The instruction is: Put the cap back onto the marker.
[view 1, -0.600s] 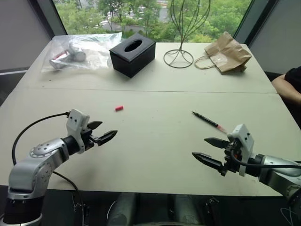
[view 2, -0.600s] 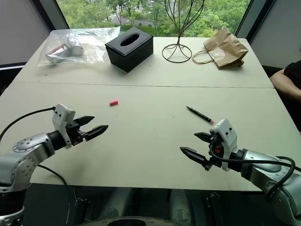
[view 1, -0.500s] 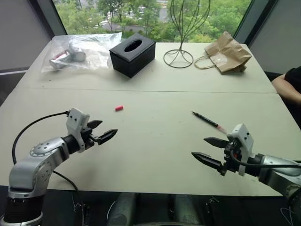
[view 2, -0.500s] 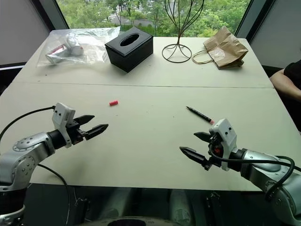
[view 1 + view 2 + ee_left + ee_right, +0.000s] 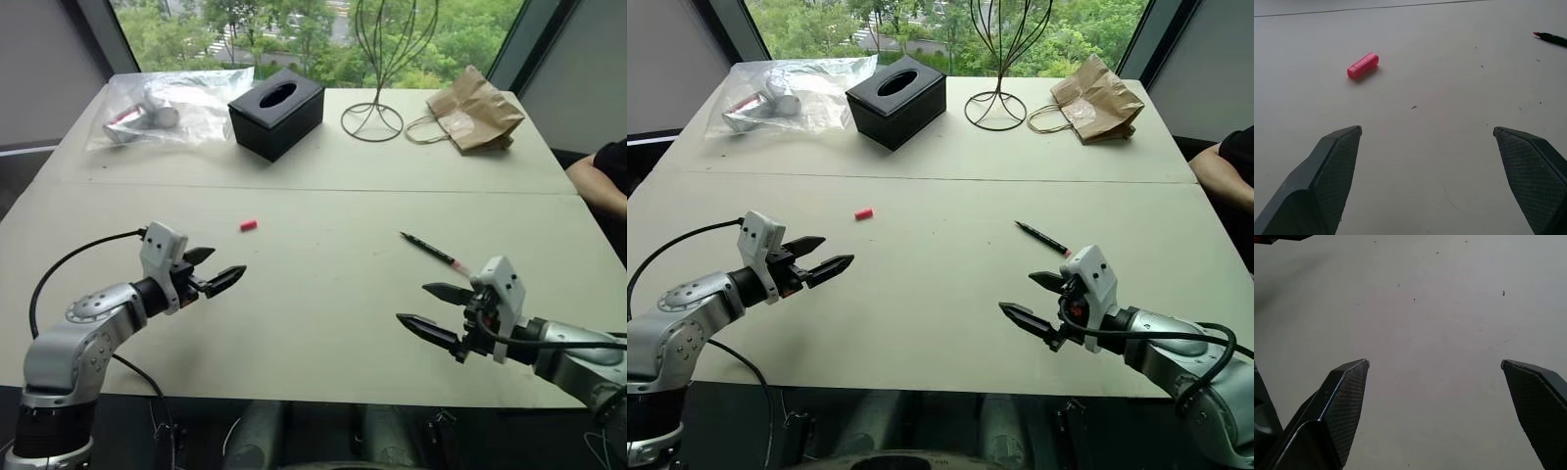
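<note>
The small red-pink plastic cap (image 5: 249, 225) lies on its side on the pale bench (image 5: 323, 323), left of centre and just beyond the left end effector (image 5: 217, 272); the thin dark marker with a pinkish-red end (image 5: 431, 249) lies flat on the right half, slanting from far-left to near-right, its coloured end nearest the right end effector (image 5: 437, 314); cap and marker are well apart.

Both end effectors hover over the near part of the bench with their two black fingers spread wide and nothing between them; the left wrist view shows the cap ahead of the open left fingers (image 5: 1334, 166), not touching them.

The cap looks very light, stiff and smooth, far smaller than the fingers; it would likely roll or skid away if nudged off-centre, so the sensible hold is across its short width at mid-length, with the jaws closing evenly from both sides and the open mouth left free to face the marker; which end is open I cannot tell.

The marker looks light and rigid, also prone to rolling across the bench; I would take it across the barrel towards the pinkish end, leaving the pointed far-left tip clear for the cap; a firm pinch is needed, since a round slick barrel may twist when the cap is pressed on.
</note>
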`<move>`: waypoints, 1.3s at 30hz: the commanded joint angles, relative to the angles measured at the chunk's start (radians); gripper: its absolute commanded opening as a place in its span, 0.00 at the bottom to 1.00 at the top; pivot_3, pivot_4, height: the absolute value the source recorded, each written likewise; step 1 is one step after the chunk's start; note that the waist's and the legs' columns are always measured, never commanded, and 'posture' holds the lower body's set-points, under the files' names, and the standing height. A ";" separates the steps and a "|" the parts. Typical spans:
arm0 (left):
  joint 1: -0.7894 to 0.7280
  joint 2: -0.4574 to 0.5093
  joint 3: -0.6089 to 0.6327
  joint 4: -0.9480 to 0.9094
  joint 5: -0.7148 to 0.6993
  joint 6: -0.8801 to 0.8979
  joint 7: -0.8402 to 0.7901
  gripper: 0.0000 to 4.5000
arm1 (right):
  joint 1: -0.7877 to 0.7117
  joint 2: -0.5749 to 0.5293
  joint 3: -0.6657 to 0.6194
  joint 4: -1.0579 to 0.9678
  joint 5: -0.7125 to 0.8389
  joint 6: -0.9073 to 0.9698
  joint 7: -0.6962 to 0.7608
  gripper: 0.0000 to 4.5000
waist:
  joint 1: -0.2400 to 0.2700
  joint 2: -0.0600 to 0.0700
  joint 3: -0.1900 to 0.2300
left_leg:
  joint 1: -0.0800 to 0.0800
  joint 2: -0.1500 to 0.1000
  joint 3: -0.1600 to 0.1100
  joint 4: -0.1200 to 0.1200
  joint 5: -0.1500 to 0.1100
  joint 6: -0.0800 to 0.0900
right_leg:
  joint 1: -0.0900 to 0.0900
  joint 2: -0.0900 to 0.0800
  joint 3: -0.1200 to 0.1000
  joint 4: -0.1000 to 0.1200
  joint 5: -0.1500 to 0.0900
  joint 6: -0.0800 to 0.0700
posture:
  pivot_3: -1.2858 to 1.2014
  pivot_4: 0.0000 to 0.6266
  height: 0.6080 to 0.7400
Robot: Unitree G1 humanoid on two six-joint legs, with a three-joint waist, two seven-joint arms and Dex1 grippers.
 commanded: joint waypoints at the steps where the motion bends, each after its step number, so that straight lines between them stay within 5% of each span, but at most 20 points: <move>1: -0.007 0.012 0.005 -0.009 0.005 -0.021 -0.006 1.00 | -0.006 0.000 -0.007 -0.018 0.001 -0.019 0.000 0.99 | 0.000 0.000 0.000 | 0.000 0.000 0.000 0.000 0.000 0.000 | 0.000 0.000 0.000 0.000 0.000 0.000 | 0.52 0.24 1.00; 15: -0.033 0.033 -0.004 0.029 0.030 -0.050 -0.025 1.00 | -0.025 0.003 0.007 -0.008 -0.008 -0.020 -0.004 0.99 | 0.000 0.000 0.000 | 0.000 0.000 0.000 0.000 0.000 0.000 | 0.000 0.000 0.000 0.000 0.000 0.000 | 0.52 0.24 1.00; 26: -0.319 0.199 -0.242 0.256 0.175 -0.292 -0.413 1.00 | -0.095 -0.016 0.021 0.037 -0.034 -0.020 0.008 0.99 | 0.000 0.000 0.000 | 0.000 0.000 0.001 0.000 0.000 0.000 | -0.001 0.000 0.000 0.000 0.000 0.000 | 0.52 0.24 1.00; 33: -0.503 0.128 -0.376 0.433 0.252 -0.439 -0.584 1.00 | -0.155 -0.033 0.028 0.089 -0.118 -0.056 -0.009 0.99 | 0.000 0.000 0.000 | 0.000 0.000 0.001 0.000 0.001 0.001 | 0.000 0.000 0.000 0.000 0.000 0.000 | 0.52 0.24 1.00; 39: -0.569 0.018 -0.436 0.542 0.308 -0.528 -0.620 1.00 | -0.359 -0.043 0.151 0.354 -0.343 -0.165 -0.064 0.99 | -0.004 0.000 0.000 | 0.000 -0.001 0.002 0.001 0.001 0.001 | 0.000 0.001 0.000 0.001 0.001 0.001 | 0.52 0.24 1.00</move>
